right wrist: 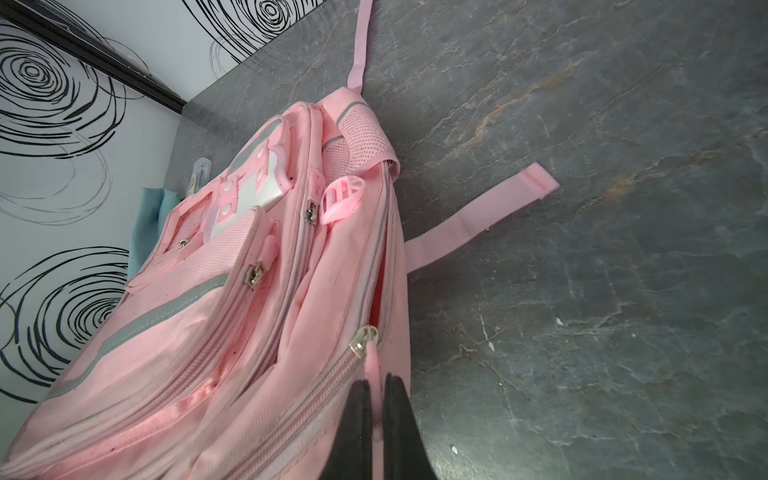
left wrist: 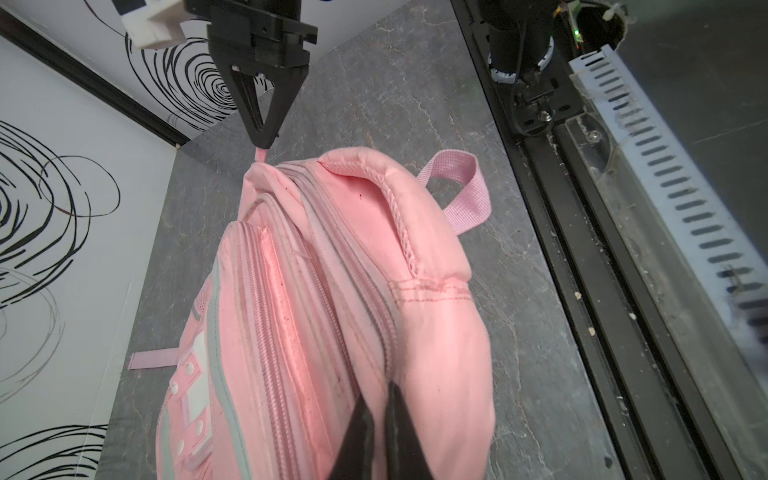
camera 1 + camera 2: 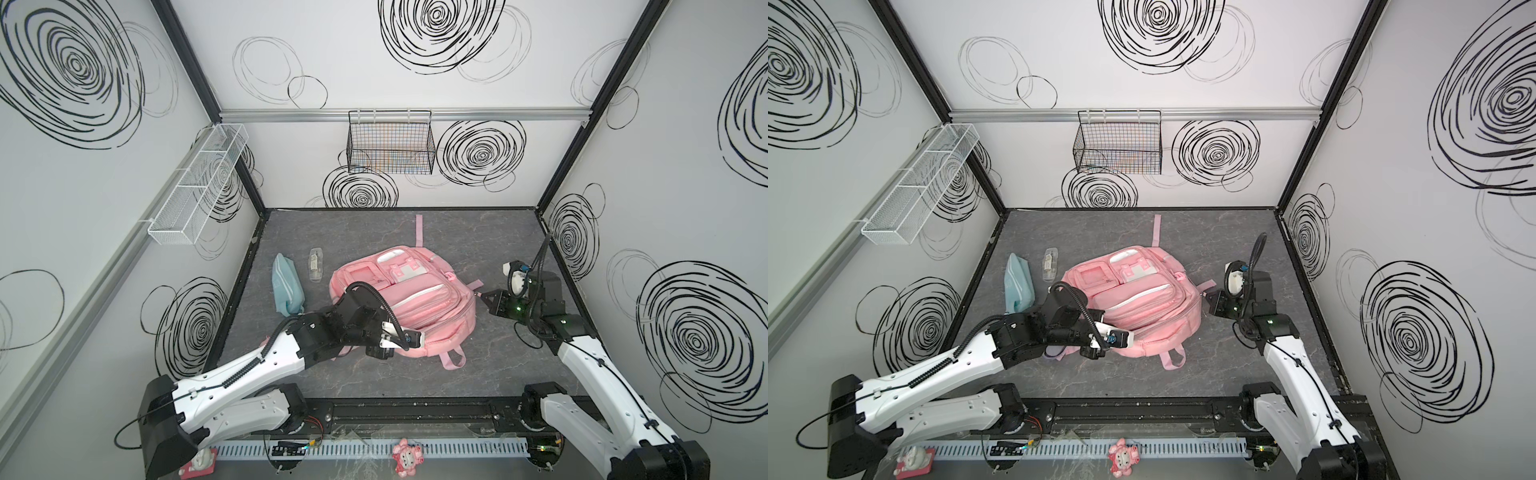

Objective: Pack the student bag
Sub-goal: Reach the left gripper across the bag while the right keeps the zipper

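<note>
Unzipping stage: as I judge it, the main pocket is being opened so the loose things can go in; nothing looks packed yet.
Left gripper (image 2: 377, 392): nearest the front rail, over the bag's near end. Its fingers stand a little apart with pink cloth at their tips; I cannot tell whether they pinch it or only press on it.
Loop (image 3: 453, 359): pokes out from the bag's near end and lies flat on the table (image 3: 478, 374).
Bag (image 3: 419, 299): lies front up in the middle of the table between the two arms, its pockets facing up.
Right gripper (image 1: 376, 380): at the bag's right side, clenched on the pink zip pull (image 1: 371, 357), which runs straight out from the metal slider.
Zip line: a thin reddish gap shows along the seam past the slider in the right wrist view; probably a part already open, though I am not sure.
Pouch (image 3: 286, 286): teal, left of the bag and apart from it.
Clear case (image 3: 316, 266): just beyond the pouch, also apart from the bag.
Far strap (image 3: 419, 230): trails from the bag's far end toward the back wall.
Next move: draw the pull along the zip's curve, not away from it, while the left side gets a firm hold; otherwise the soft bag may slide or bunch instead of opening.
</note>
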